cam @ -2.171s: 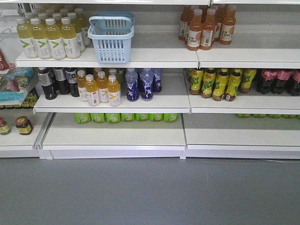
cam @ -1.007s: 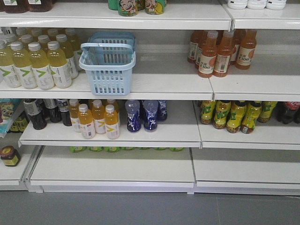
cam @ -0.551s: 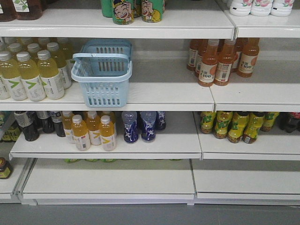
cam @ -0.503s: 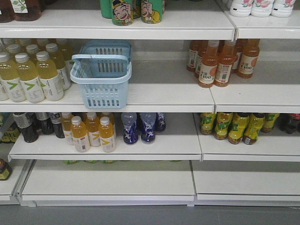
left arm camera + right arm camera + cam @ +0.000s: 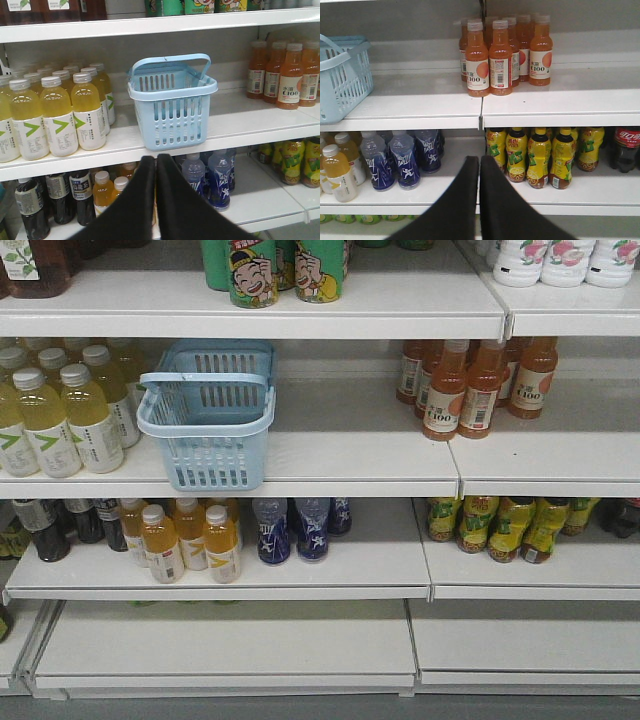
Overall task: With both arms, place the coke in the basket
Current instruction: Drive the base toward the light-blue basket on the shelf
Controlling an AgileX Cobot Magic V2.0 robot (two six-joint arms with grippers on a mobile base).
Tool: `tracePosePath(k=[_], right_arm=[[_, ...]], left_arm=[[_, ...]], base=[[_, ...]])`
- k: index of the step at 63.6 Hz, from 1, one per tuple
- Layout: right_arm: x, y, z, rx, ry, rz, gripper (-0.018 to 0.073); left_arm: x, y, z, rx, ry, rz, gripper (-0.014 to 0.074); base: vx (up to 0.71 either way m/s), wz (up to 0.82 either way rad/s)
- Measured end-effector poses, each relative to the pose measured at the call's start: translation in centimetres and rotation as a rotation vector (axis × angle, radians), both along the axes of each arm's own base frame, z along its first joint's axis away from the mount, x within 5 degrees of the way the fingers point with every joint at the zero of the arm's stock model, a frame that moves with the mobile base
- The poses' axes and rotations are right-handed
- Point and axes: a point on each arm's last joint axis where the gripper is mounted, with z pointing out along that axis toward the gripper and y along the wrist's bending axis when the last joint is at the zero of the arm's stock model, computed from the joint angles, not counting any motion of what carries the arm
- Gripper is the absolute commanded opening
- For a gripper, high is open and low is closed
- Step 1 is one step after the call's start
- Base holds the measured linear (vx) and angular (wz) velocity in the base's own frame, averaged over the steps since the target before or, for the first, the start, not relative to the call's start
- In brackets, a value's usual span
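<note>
Shelving is filling the front view now, the floor having slid out at the bottom, and the basket (image 5: 205, 425) is sitting larger, left of centre. Nothing of the task is showing as done: the basket is looking empty (its floor is partly hidden), and the coke (image 5: 626, 150) is standing on the lower shelf at the right edge of the right wrist view. Left gripper (image 5: 155, 160) and right gripper (image 5: 479, 160) are both pressing their jaws together, holding nothing. Yellow-green bottles (image 5: 540, 157) are crowding just beside the coke, and the shelf board (image 5: 560, 107) above is probably limiting overhead room.
</note>
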Motion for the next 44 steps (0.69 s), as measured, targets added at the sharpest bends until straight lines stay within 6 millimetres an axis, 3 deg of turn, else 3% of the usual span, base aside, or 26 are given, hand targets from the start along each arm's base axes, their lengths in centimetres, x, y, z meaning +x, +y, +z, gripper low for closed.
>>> tracePosePath(k=[44], right_arm=[[0.00,0.00,0.00,0.000,0.000,0.000,-0.0005]], left_arm=[[0.00,0.00,0.00,0.000,0.000,0.000,-0.0006]], base=[[0.05,-0.01]])
